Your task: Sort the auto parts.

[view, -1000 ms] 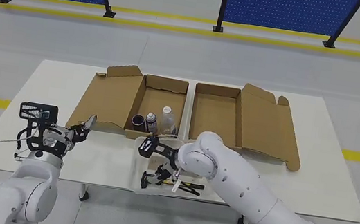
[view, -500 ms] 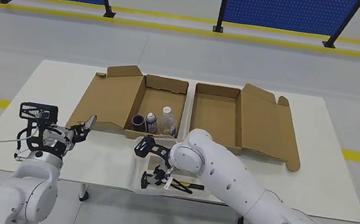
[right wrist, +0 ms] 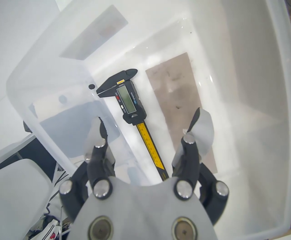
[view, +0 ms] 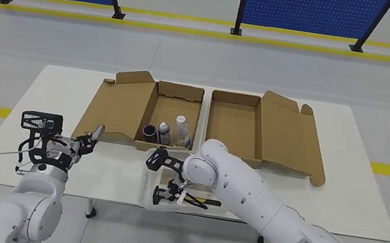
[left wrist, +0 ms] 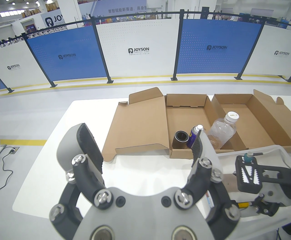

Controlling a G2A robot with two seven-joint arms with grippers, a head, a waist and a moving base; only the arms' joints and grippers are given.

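Your right pincer (right wrist: 150,117) hangs wide open and empty above the caliper (right wrist: 128,100) in the bin (right wrist: 250,68) at the desk's (view: 112,170) front edge. The left pincer (left wrist: 141,130) is open too and holds nothing. A can (view: 163,130), bottle (view: 182,129) and tube (view: 149,131) sit in the left box (view: 182,104); the caliper remains unsorted.

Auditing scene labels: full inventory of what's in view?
table: 1, white, under everything
left box: 1, brown cardboard, open, mid-table
right box: 1, brown cardboard, open, beside it
cylinder: 1, black, in left box
spray can: 1, blue, in left box
bottle: 1, clear, in left box
bin: 1, clear plastic, table's near edge
caliper: 1, black with yellow scale, in bin
left gripper: 1, open, above table's left side
right gripper: 1, open, over caliper in bin
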